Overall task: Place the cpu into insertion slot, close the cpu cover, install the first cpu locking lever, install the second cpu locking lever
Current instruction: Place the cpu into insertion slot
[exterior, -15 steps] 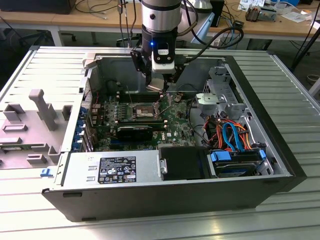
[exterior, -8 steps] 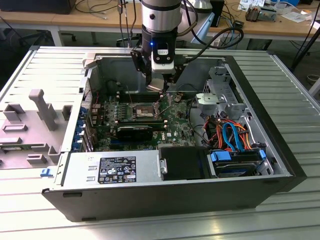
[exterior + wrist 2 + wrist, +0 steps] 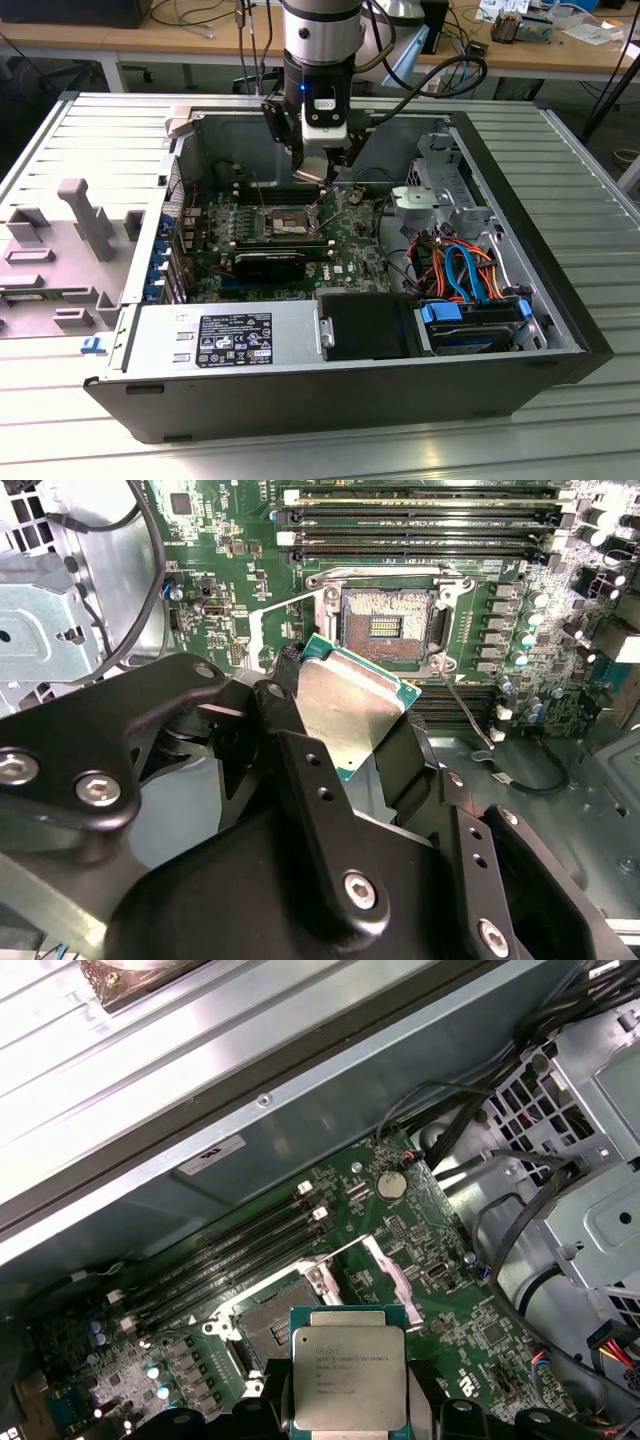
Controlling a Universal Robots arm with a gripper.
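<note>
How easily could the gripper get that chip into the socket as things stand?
Probably easily: the gripper holds the cpu close over the insertion slot, whose cpu cover is swung open, and nothing lies between them.

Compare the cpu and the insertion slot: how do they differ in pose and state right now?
The cpu is clamped in the gripper, held off the green board and not seated; the insertion slot is set flat into that board. The cpu shows a plain silver-grey metal top; the insertion slot is dark inside a silver rim, empty, with its contacts exposed. Both are square and look close in footprint.
</note>
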